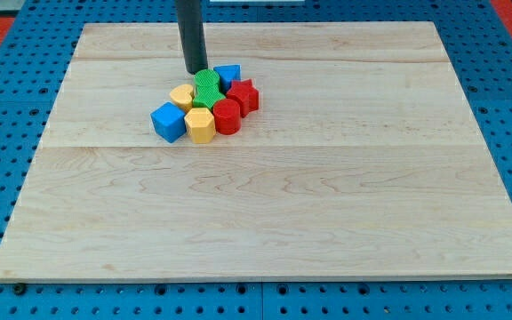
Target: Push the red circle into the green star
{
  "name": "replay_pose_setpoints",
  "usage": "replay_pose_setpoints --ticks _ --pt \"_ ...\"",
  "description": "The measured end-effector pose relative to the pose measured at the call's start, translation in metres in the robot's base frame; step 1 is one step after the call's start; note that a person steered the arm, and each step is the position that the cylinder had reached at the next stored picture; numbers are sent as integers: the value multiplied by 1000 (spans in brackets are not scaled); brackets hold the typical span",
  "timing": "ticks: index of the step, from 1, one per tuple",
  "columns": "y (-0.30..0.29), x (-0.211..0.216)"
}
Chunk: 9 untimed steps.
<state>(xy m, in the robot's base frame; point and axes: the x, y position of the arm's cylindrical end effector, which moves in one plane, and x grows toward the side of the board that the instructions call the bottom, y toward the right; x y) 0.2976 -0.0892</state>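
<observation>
Red circle (226, 116) upright, touching green star (207, 89); my tip (194, 71) behind.

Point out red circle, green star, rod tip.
red circle (227, 116), camera view, its front face.
green star (207, 86), camera view, its top face.
my tip (195, 71), camera view, rod's very end, at the green circle's upper-left edge.

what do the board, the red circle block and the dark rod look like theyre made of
The pale board looks like unfinished or lightly sealed wood: visible grain and plank seams, matte. The red circle block seems painted wood or plastic: solid even colour, slight sheen; I cannot tell which. The dark rod looks like matte metal or plastic, my tip by the green circle block.
</observation>
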Motion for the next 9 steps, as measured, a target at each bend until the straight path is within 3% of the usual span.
replay_pose_setpoints --ticks 4,5,6,8,9 --pt "-5 -7" --pt "55 -9" --pt "48 20" --pt "110 41" --pt "111 47"
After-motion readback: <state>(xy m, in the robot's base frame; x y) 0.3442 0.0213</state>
